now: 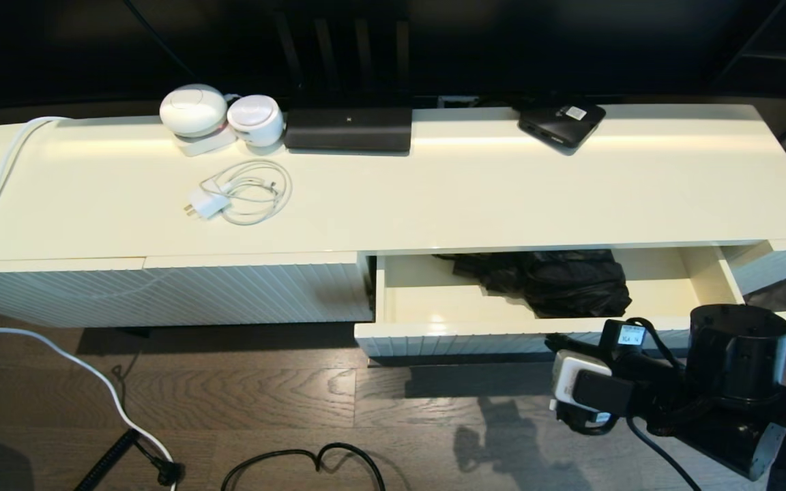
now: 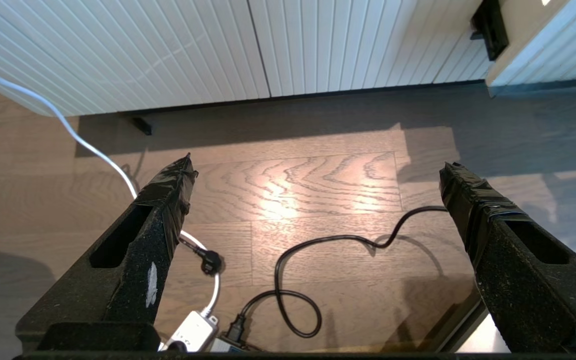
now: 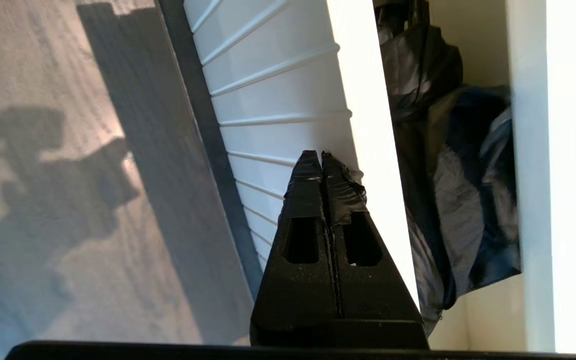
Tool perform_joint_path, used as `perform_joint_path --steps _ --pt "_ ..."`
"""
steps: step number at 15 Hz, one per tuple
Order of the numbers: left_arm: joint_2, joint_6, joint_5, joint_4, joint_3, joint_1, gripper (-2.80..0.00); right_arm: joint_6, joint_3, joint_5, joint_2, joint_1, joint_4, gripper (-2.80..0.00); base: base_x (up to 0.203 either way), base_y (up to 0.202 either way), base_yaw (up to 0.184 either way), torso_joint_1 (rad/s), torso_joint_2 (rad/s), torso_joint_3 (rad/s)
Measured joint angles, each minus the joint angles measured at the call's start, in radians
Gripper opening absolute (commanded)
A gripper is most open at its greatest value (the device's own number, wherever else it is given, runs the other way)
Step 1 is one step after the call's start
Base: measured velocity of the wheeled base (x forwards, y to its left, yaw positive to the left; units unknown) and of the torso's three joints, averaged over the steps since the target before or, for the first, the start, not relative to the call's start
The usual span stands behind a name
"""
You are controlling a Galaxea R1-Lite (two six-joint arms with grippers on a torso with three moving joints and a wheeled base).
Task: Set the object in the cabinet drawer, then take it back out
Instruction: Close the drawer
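The cabinet drawer point(image 1: 434, 310) stands pulled out at the right half of the cabinet, its glossy cream interior showing. The black umbrella point(image 1: 557, 283) lies inside it toward the back, fabric loosely bunched; the right wrist view also shows the umbrella point(image 3: 448, 200) behind the ribbed drawer front point(image 3: 278, 100). My right gripper point(image 3: 322, 155) is shut with nothing in it, its tips against the ribbed front close to the top edge; in the head view the right gripper point(image 1: 552, 339) sits at the drawer's front. My left gripper point(image 2: 318, 166) hangs open over the wooden floor, holding nothing, out of the head view.
On the cabinet top point(image 1: 502, 191) lie a white charger with coiled cable point(image 1: 243, 191), two white round devices point(image 1: 195, 109), a long black device point(image 1: 348, 129) and a flat black box point(image 1: 560, 123). A diagonally ribbed panel point(image 1: 161, 293) is left of the drawer. Cables point(image 1: 304, 460) lie on the floor.
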Motion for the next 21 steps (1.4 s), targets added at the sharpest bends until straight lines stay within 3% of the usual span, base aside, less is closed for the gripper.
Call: perform_joint_path --steps 12,21 --pt "0.000 0.000 0.000 0.000 0.000 0.000 0.00 -0.006 -0.115 0.031 0.092 -0.031 -0.003 -2.80 0.000 0.000 0.000 0.000 0.00 0.000" --pt "0.000 0.000 0.000 0.000 0.000 0.000 0.00 -0.072 -0.193 0.078 0.124 -0.072 -0.004 -2.80 0.000 0.000 0.000 0.000 0.00 0.000"
